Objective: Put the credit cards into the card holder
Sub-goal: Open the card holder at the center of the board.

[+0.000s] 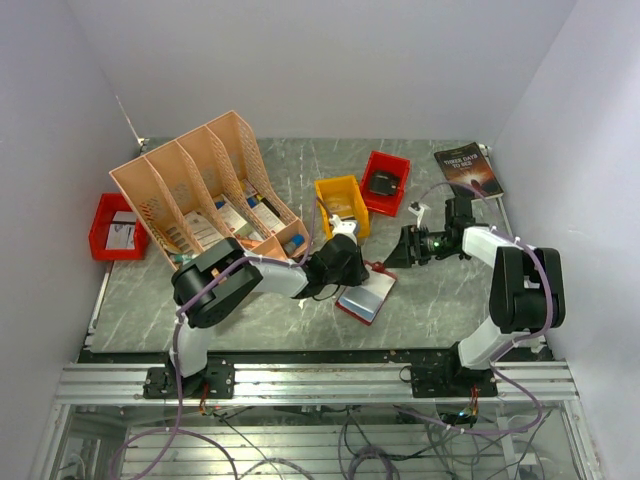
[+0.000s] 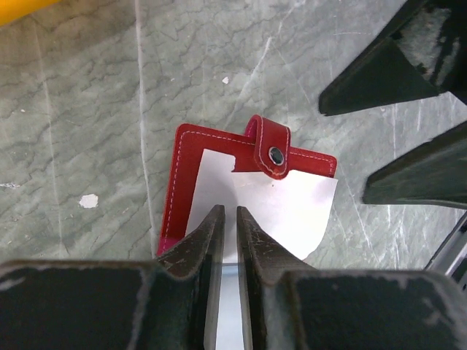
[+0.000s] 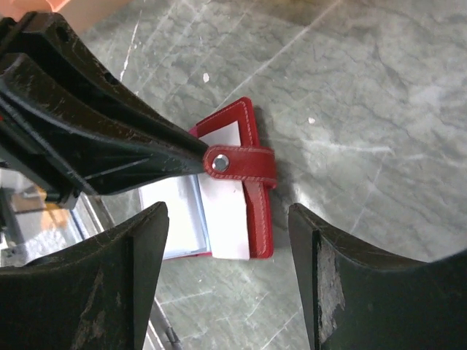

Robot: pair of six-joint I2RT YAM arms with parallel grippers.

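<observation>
Looking down from above, we find the card holder lying open on the marbled grey surface. It sits a little right of centre and close to the near edge, red cover underneath, a pale bluish leaf facing up. The left gripper is right on it, clenched down to a narrow slit, tips planted on the white pocket leaf. Pinching or only pressing? We cannot tell. From that wrist view we get white stitching round the red cover and the snap strap curling over the far edge, dark stud showing. The right gripper hangs over the strap side, released, jaws spread wide.

Writing now: the dark book at the far right corner carries pale title lettering that looks like "THREE DAYS TO SEE", though it is small. Printed leaflets stand in the peach file organiser, their print too fine to read. A white slip lies in the red bin at the far left.

Room next: bare marble runs left of the holder along the near edge. Behind, the yellow bin sits just past the left gripper, with a second red bin beside it. Right of the holder, the right arm fills the stretch toward the wall.
</observation>
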